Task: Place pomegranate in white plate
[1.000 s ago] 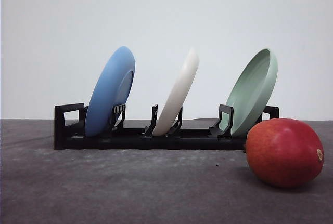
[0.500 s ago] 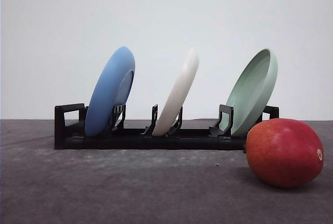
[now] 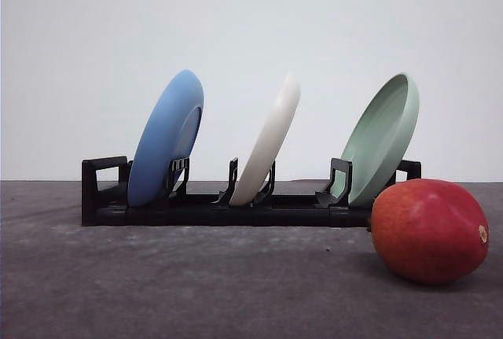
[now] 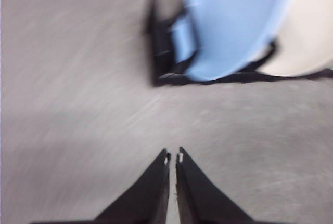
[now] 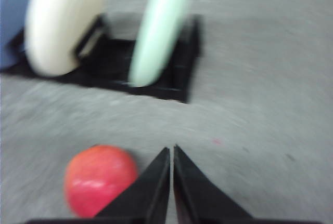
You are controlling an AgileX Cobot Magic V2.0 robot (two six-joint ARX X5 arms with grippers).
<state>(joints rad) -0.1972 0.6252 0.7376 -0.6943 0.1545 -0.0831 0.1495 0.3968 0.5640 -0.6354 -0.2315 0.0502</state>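
Beside right hand [image 5: 172, 151], pomegranate [image 5: 100, 179].

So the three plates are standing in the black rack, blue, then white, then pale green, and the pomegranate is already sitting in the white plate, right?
Not quite. The pomegranate is not in the white plate; it lies on the table in front of the rack's right end, near the pale green plate. The front view shows this. The rest holds: blue plate, white, then pale green, all standing in the black rack.
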